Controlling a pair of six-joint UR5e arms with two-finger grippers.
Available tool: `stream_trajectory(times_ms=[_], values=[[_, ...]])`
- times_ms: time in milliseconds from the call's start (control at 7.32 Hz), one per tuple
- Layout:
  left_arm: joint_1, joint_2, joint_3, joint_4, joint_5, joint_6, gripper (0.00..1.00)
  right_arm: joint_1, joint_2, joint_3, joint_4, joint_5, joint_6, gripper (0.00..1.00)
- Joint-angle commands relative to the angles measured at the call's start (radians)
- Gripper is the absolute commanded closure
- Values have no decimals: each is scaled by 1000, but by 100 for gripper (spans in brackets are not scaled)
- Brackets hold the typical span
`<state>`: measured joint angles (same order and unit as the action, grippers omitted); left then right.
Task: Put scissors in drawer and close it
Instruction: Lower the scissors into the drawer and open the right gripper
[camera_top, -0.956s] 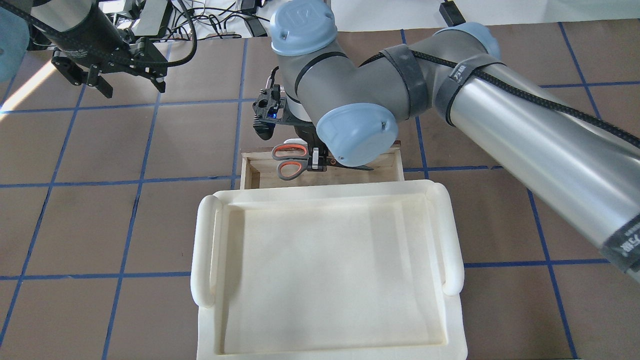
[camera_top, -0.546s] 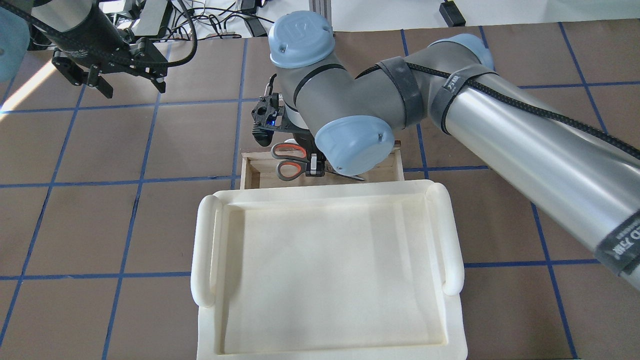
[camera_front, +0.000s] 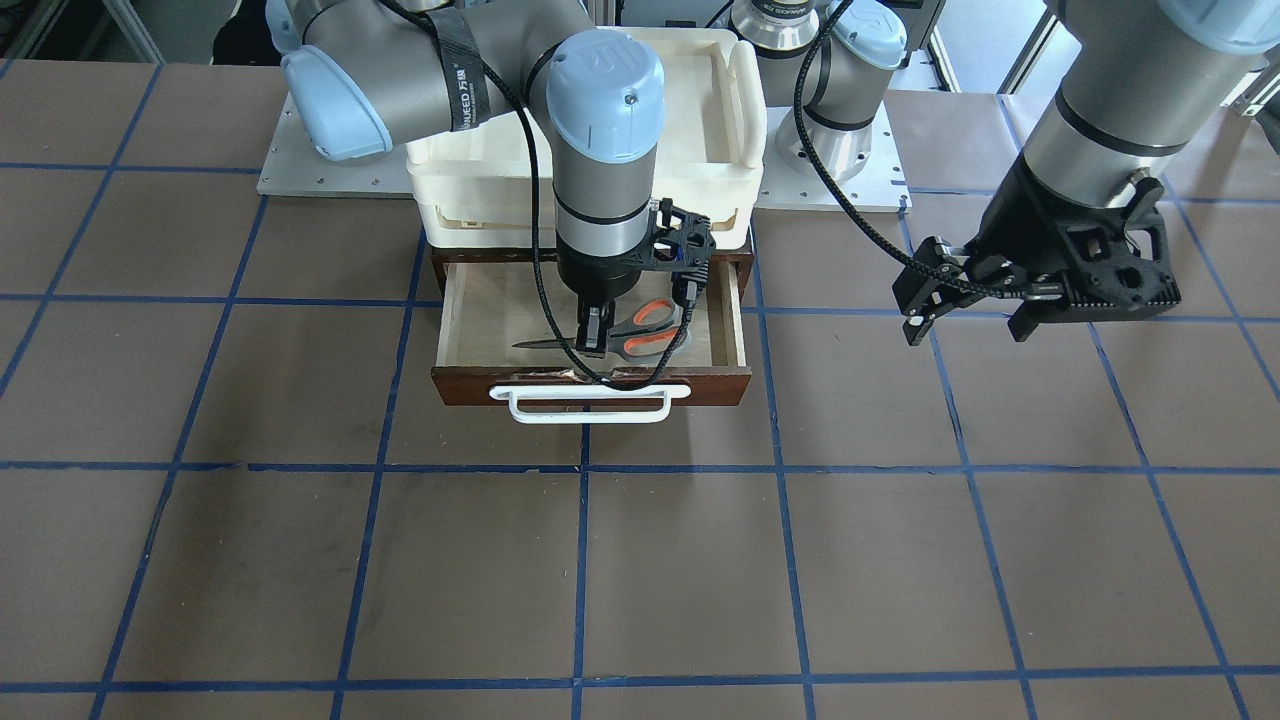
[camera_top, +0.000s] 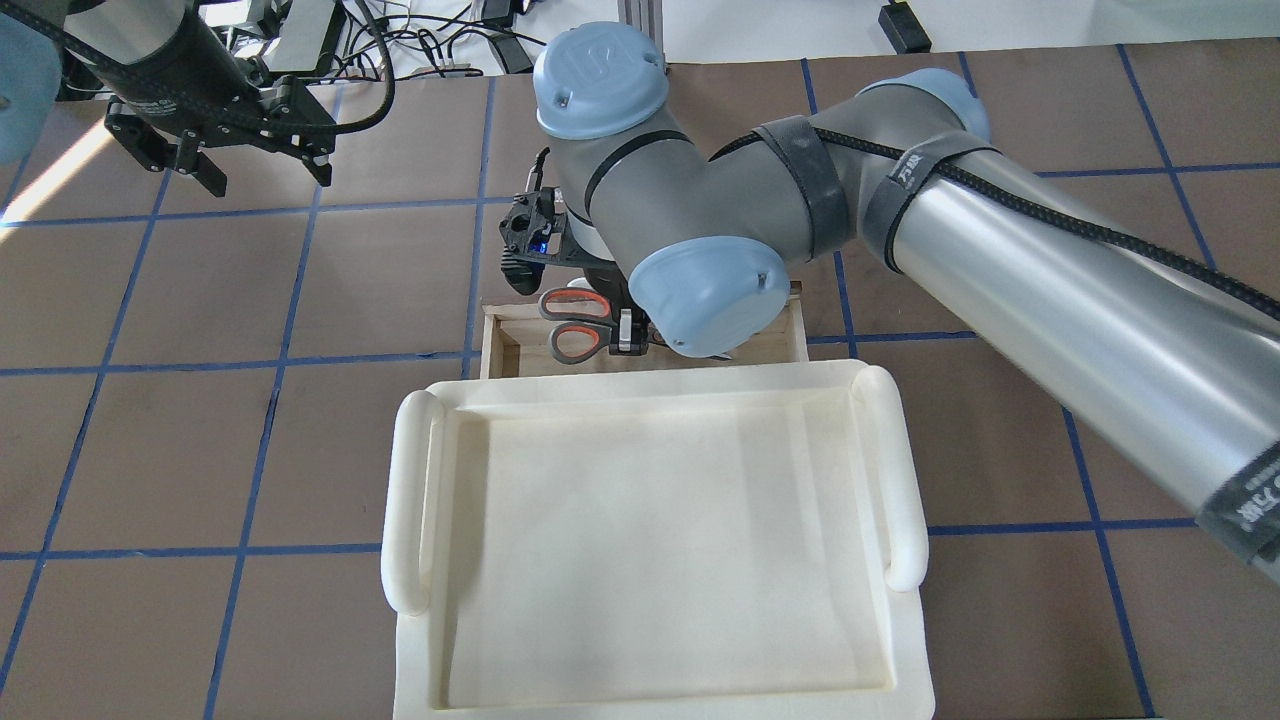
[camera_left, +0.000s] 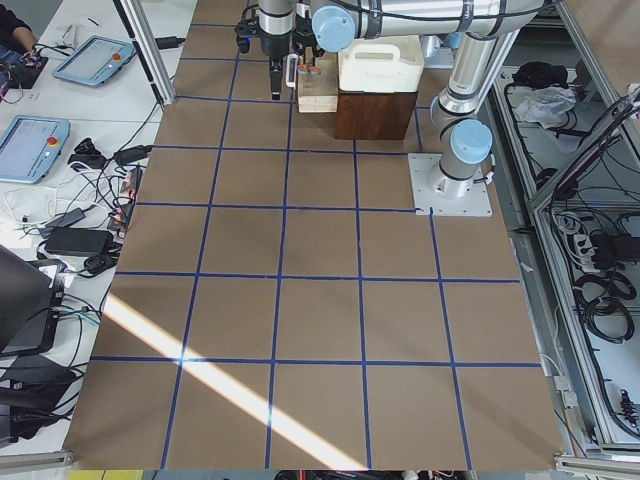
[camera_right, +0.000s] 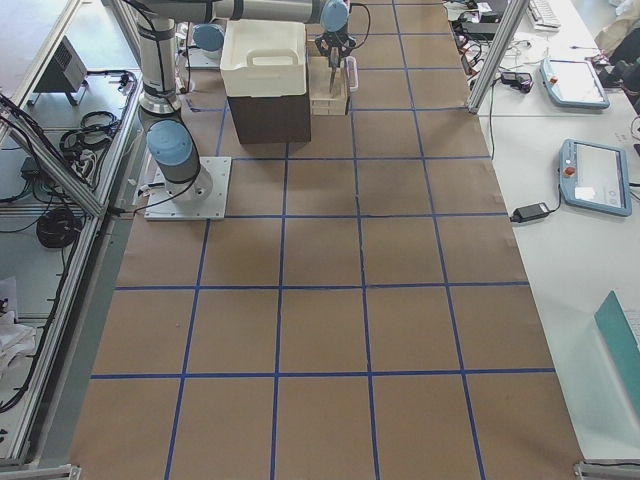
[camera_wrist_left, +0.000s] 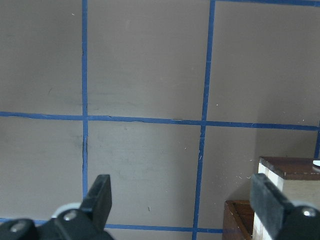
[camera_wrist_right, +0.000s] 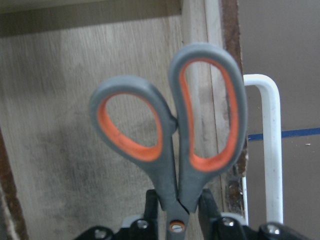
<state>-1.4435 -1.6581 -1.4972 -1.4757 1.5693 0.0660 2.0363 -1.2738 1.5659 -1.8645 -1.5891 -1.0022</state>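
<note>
– Drawer and scissors: where do we have them? Let us go from the biggest thing down.

– We start with the brown surface and its blue grid. At the middle of its robot-side edge we see a dark cabinet with the cream-white tray on top. The drawer is pulled out of that cabinet toward the operators' edge, and its pale plywood floor is showing. Its top front edge is chipped, and the white bar handle sits on its front.

– And our claws?

– We find the right claw reaching straight down above the open drawer. It is clamped on the scissors near the pivot. The left claw hangs above the bare surface, off toward the edge on the robot's left. Its fingers are spread wide with nothing between them.

– So the scissors are inside?

– No, we see them held above the drawer, close to the front wall. They lie about level with the blades together. The tip points toward the edge on the robot's right, and the orange-lined loops point toward the edge on its left. They do not touch the plywood floor.
</note>
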Motion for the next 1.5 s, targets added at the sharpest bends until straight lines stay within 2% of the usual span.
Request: stream_trajectory(times_ms=[0,273,1366], values=[[0,0,-1,0,0,0,0,4,-10,2,11,-2,-1,100],[0,0,0,0,0,0,0,5,-16,49,-4,-2,5,100],[0,1,0,0,1,-3,0,5,10,56,-54,11,4,100]])
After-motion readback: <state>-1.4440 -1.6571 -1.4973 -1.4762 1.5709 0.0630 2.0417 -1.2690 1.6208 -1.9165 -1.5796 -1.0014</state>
